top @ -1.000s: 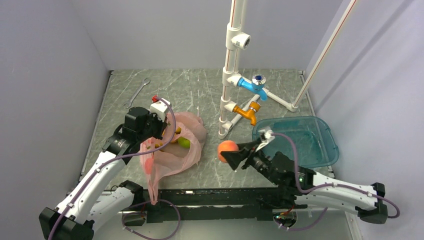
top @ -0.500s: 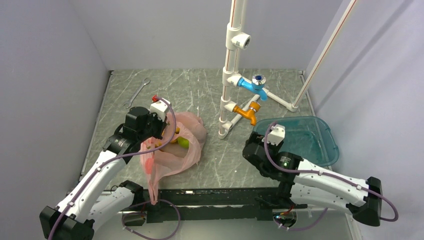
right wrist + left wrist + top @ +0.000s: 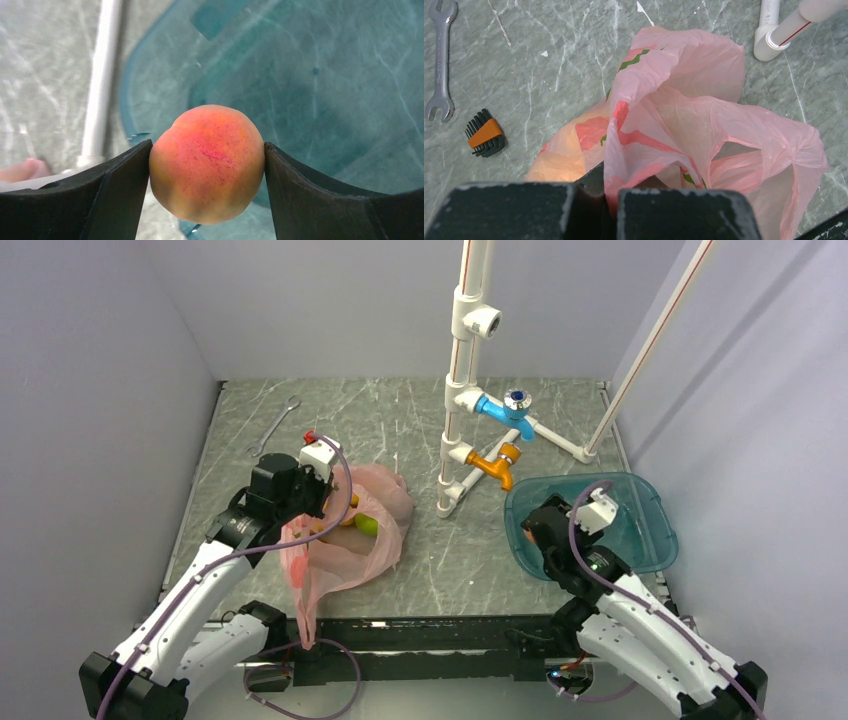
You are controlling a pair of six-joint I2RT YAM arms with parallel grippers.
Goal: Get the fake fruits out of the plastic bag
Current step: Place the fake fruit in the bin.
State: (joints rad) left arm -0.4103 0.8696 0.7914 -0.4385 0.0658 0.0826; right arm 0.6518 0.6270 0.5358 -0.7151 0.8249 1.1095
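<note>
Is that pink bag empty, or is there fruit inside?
Not empty: a green fruit and a yellow fruit show inside the pink bag.

There is bare desk (image 3: 450,565) between the pink bag (image 3: 385,505) and the teal tub (image 3: 645,525), and a hand could pass there. The tall white pipe stand (image 3: 462,380), with its blue tap (image 3: 505,410) and orange tap (image 3: 492,466), stands in the way at the back. A wrench (image 3: 272,427) lies far left.

No words, numbers or brand names to read anywhere. Red and green marks on pink bag (image 3: 724,115): only shapes, not letters. Thin red line on white pipe (image 3: 794,25): no writing. Wrench (image 3: 441,55): any stamp too small to tell.
</note>
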